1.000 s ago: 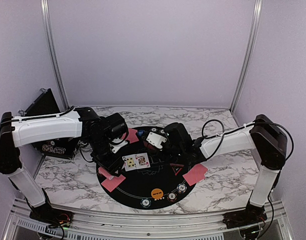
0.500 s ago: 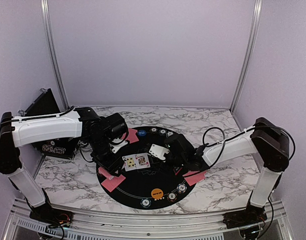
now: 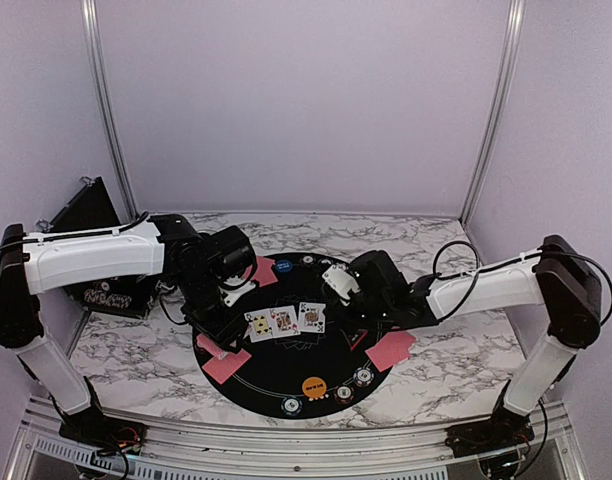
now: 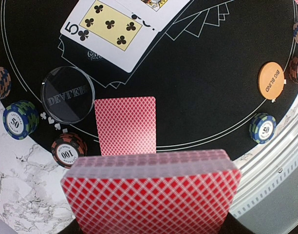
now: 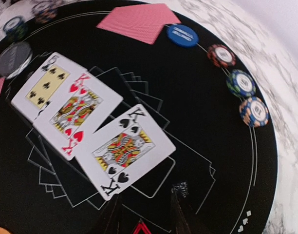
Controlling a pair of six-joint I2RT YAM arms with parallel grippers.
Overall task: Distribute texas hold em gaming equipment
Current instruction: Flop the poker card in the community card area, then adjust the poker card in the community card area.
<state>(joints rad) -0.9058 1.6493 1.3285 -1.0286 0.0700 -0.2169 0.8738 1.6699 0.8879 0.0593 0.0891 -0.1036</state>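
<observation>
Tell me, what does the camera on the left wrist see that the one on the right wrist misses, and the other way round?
Only the left wrist view shows the thick deck of red-backed cards right under the lens and the orange disc marked BIG BLIND. Only the right wrist view shows the king of spades, face up, the blue disc beyond it and a red triangle at the bottom edge. Both show the five of clubs lying face up on the black mat.

A: Where does the top camera sit?
B: High behind the near edge of the desk (image 3: 441, 372), looking down across all of it.
A: And the wrist cameras?
B: Close over the black mat (image 4: 202, 73), tilted down; each catches the five of clubs (image 4: 110, 28).
</observation>
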